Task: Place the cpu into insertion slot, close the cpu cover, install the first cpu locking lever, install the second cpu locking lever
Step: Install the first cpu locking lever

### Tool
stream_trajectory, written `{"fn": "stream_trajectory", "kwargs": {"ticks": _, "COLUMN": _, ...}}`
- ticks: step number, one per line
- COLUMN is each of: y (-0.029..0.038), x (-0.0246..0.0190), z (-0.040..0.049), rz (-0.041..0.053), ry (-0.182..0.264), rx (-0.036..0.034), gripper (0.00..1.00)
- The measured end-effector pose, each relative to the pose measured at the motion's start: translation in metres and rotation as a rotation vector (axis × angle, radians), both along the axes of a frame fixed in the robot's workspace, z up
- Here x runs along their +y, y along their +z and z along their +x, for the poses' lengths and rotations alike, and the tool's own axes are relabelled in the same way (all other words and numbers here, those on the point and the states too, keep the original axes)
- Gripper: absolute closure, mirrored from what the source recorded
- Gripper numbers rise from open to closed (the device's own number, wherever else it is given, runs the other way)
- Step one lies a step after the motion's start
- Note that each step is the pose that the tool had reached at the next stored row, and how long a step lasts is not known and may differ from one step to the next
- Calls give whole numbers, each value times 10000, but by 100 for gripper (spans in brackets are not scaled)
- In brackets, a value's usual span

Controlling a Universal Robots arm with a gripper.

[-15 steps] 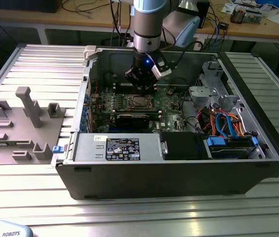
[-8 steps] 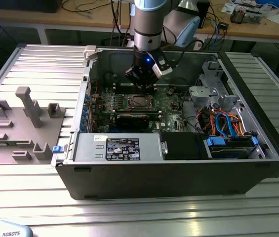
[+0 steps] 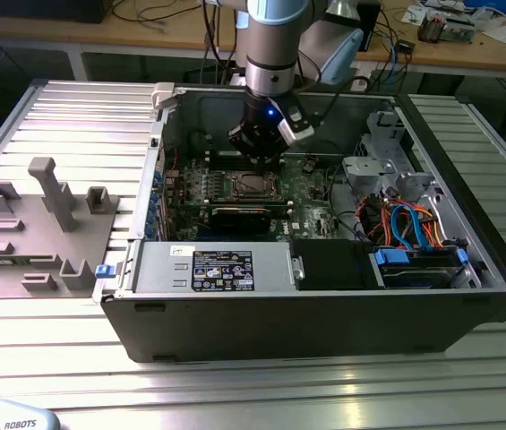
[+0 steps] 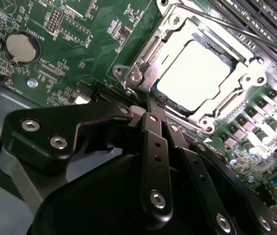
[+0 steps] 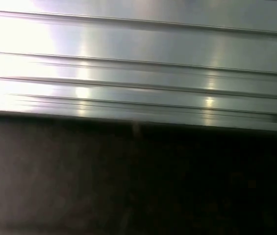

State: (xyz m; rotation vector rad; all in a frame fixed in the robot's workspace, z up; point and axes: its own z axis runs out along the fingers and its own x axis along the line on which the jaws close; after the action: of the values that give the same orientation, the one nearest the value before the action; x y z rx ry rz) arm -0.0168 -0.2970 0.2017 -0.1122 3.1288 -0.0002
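In the second wrist view the cpu (image 4: pixel 193 73), a flat square chip with a silvery top, lies in the insertion slot (image 3: pixel 251 185) on the green motherboard. The cpu cover (image 4: pixel 237 97), a thin metal frame, lies flat around the chip. A thin locking lever rod (image 4: pixel 216 22) runs along the far side of the socket. My gripper (image 4: pixel 151 104) is shut, its black fingertips close together just off the socket's near edge, next to a screw tab at the cover's corner (image 4: pixel 134 76). In the exterior view the gripper (image 3: pixel 260 154) hangs just above the socket inside the open case.
A silver-grey power-supply box (image 3: pixel 226 267) lines the case's front wall. A drive cage with blue and orange cables (image 3: pixel 414 228) is at the exterior view's right, and a grey fixture plate (image 3: pixel 38 224) at its left. A coin battery (image 4: pixel 23 46) and memory slots (image 4: pixel 268 22) flank the socket.
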Motion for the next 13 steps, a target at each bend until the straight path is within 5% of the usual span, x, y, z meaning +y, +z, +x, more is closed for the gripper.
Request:
{"fn": "stream_trajectory", "kwargs": {"ticks": 9, "y": -11, "x": 1, "z": 30, "rz": 68, "ry": 9, "rx": 39, "gripper": 89}}
{"fn": "stream_trajectory", "kwargs": {"ticks": 13, "y": 110, "x": -2, "z": 30, "rz": 68, "ry": 9, "rx": 40, "gripper": 89}}
